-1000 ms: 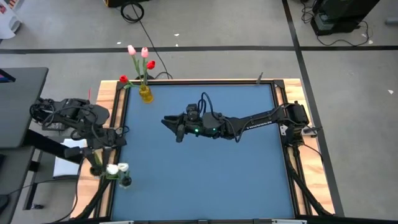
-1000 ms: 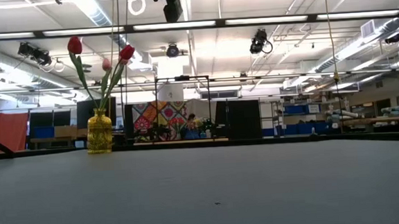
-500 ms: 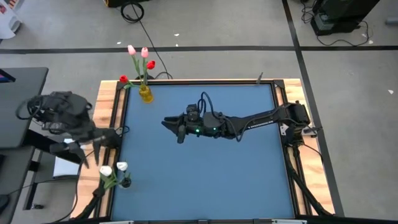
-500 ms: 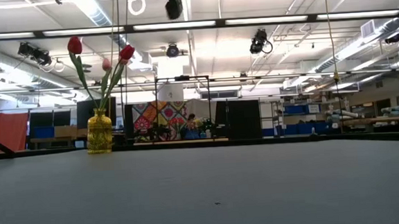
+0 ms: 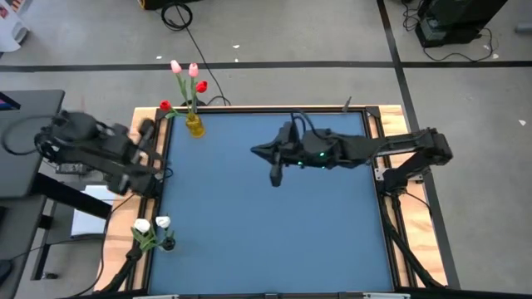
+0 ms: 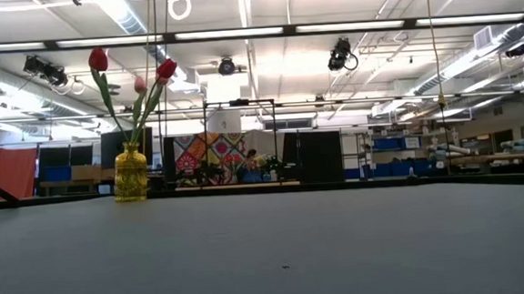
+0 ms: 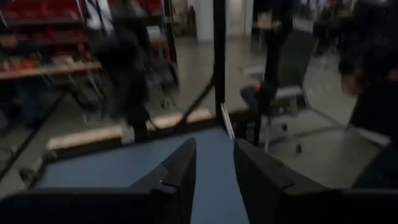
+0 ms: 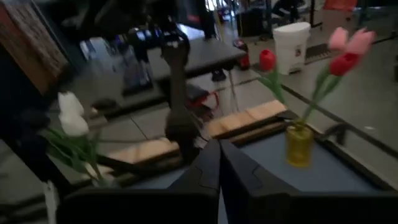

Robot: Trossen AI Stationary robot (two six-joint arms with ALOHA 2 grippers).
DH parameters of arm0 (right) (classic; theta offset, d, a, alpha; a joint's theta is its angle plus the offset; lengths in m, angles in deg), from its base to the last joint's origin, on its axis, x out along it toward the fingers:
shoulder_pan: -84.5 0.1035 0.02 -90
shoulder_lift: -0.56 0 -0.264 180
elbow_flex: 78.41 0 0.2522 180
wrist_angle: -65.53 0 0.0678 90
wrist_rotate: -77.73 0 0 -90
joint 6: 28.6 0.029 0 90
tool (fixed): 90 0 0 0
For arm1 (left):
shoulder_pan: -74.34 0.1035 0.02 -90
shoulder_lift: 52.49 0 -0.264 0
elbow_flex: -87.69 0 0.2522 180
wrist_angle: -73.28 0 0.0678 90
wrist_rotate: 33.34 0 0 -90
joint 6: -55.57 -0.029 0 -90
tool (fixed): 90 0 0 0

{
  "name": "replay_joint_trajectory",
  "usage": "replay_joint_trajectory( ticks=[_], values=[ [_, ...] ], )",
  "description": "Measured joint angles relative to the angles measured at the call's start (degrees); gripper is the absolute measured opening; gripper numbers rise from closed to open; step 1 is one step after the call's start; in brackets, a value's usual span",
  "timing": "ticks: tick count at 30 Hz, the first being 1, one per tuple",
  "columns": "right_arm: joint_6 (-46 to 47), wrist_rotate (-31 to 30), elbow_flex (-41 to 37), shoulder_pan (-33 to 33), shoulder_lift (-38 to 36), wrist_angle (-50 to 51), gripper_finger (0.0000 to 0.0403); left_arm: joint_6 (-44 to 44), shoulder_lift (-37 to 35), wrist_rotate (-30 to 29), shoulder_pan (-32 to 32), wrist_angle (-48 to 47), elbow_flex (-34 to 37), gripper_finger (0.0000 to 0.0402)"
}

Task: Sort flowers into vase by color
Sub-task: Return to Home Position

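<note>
Currently, both arms being retracted home, slowly. Left gripper [image 5: 148,137], fingers [image 7: 183,168] slightly spread, at left table edge. Right gripper [image 5: 262,153], fingers [image 8: 208,165] pressed together, upper centre. Yellow vase [image 5: 194,126] standing at far left corner.

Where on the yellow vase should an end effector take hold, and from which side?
Grip the yellow vase around its wide body, below the neck, coming in level from the middle of the table. It stands upright by the far left corner, and the tulips fan out over its mouth, likely blocking a top-down approach.
</note>
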Motion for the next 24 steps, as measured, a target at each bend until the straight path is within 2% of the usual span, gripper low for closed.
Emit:
replay_joint_trajectory(
  ticks=[5,10,12,15,18,20,22,24],
  values=[
    [-3.8,-0.6,0.0,1.1,-3.6,9.0,0.0008,1.4,0.1,-0.7,1.6,6.1,10.6,0.0066],
    [-7.9,0.7,-0.1,2.1,-4.7,15.6,0.0006,1.9,-1.9,-1.1,7.6,12.5,19.8,0.0016],
    [-8.9,1.7,-2.7,1.9,-6.2,15.6,0.0004,1.8,-3.8,-0.9,10.2,13.8,23.5,0.0006],
    [-9.6,3.8,-12.2,0.4,-9.7,7.7,0.0004,1.6,-7.3,0.8,13.0,17.5,29.8,0.0005],
    [-10.6,9.4,-24.1,-1.3,-14.5,-11.0,0.0002,2.7,-10.7,2.1,13.6,21.5,34.6,0.0003],
    [-11.0,10.0,-30.5,-1.9,-18.1,-21.3,0.0002,4.3,-12.6,2.1,13.6,22.1,37.0,0.0003],
    [-11.1,7.0,-35.4,-2.0,-21.6,-24.4,0.0002,7.3,-14.1,2.0,13.5,21.7,39.4,0.0002],
    [-12.3,7.1,-39.6,-2.3,-24.4,-24.4,0.0002,10.4,-14.9,2.2,12.9,21.6,41.9,0.0002]
  ],
)
